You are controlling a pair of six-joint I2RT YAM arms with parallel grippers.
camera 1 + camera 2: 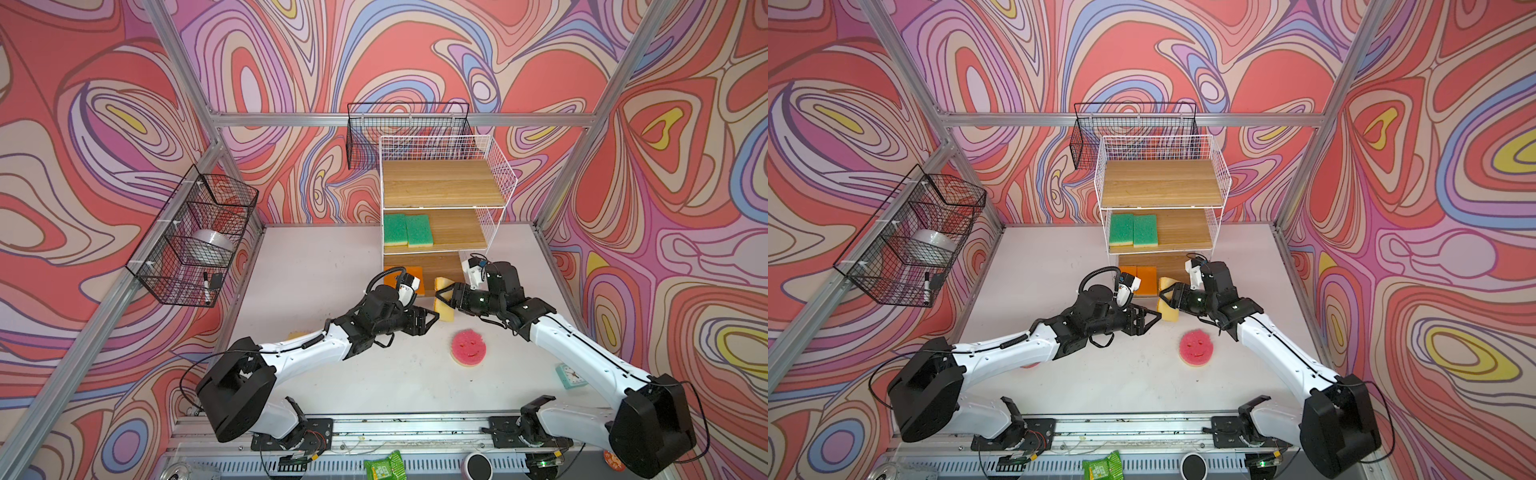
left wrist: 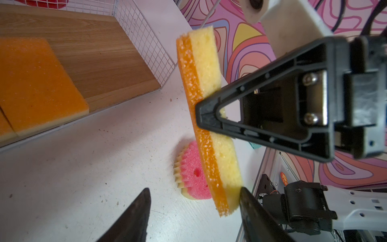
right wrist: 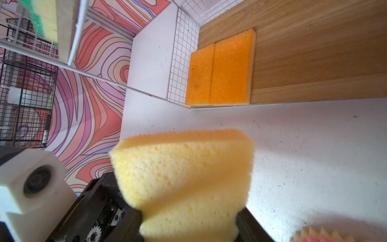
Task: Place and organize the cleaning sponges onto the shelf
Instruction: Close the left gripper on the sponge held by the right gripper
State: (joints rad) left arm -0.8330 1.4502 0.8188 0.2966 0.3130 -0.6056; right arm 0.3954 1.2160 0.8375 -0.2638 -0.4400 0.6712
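Observation:
A yellow sponge with an orange face (image 1: 444, 309) (image 1: 1169, 311) (image 2: 209, 117) (image 3: 184, 178) hangs on edge above the table, with my right gripper (image 1: 441, 300) (image 3: 188, 226) shut on it. My left gripper (image 1: 432, 320) (image 2: 194, 209) is open around the sponge's near end. One of its fingers (image 2: 255, 213) is next to the yellow side. The white wire shelf (image 1: 446, 183) (image 1: 1163, 183) stands just behind. Two green sponges (image 1: 407, 230) lie on its middle board and two orange ones (image 3: 222, 69) (image 2: 35, 83) on the bottom board. A pink smiley sponge (image 1: 468, 347) (image 2: 192, 174) lies on the table.
Black mesh baskets hang on the back wall (image 1: 407, 133) and the left wall (image 1: 195, 237); the left one holds a tape roll and a marker. A teal clock (image 1: 571, 375) lies at the table's right. A green packet (image 1: 384, 465) sits on the front rail.

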